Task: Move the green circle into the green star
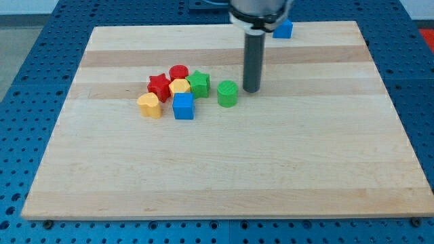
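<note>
Small green circle block (227, 93) sat just right of the green star block (199, 83), not touching. My tip (251, 90), a bare rod holding nothing, stood beside its right. Looked light and slidey, so nudge its right face leftward

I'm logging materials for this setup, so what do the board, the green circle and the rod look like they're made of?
The board looks like pale wood, with visible grain and joined planks in a smooth matte finish. The green circle seems to be painted wood or plastic; its solid, even colour leaves that open. The rod looks like dark metal or plastic with a slight sheen, and my tip rests just to the view's right of the green circle.
</note>
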You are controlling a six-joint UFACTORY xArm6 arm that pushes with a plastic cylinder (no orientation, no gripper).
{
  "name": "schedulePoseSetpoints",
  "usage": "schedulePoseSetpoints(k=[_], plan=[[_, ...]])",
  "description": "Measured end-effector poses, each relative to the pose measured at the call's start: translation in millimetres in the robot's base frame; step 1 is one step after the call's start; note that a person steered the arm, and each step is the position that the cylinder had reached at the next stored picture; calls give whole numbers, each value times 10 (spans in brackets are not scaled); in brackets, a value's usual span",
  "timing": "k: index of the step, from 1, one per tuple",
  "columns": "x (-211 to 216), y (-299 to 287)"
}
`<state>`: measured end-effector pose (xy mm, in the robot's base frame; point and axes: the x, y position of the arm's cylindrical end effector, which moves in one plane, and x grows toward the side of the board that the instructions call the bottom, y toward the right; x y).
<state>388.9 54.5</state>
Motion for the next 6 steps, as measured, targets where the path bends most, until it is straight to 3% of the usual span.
schedulePoseSetpoints(k=[1, 3, 5, 6], plan=[[280, -112], [307, -885], [229, 235], [-273, 839]])
